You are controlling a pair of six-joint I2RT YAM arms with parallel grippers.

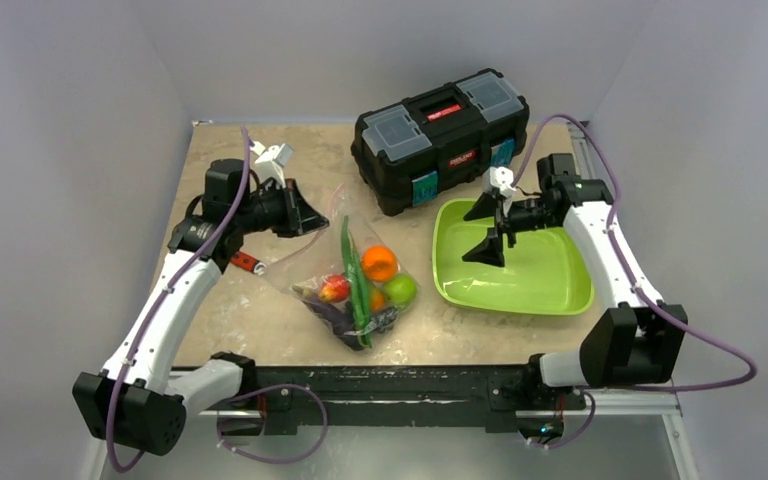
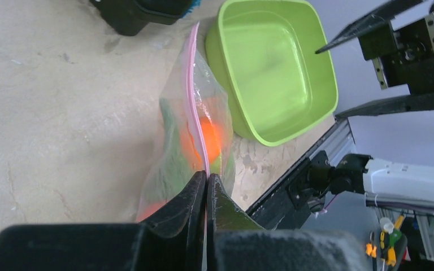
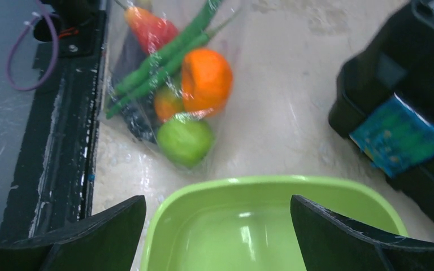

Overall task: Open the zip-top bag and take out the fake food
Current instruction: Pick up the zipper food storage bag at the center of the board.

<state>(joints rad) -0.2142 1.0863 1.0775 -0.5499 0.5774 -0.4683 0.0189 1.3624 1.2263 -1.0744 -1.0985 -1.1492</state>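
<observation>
- The left gripper is squeezed shut. Its two fingers pinch the pink zip strip at the top of the zip-top bag.
- The bag stretches from that gripper down to the table. It sits in the middle, near the front edge, between the two arms.
- The fake food is all inside the bag, in a pile at the low end. There is an orange, a green apple, a red piece and long green beans. There is also something dark purple, but I cannot tell what it is.
- The right gripper is spread wide open and holds nothing — it hangs just over the green tub.
- The tub is just beside the bag, on the bag's right.
- A black toolbox stands at the back of the table, behind the tub.
- A small red-handled thing lies on the table under the left arm.
</observation>
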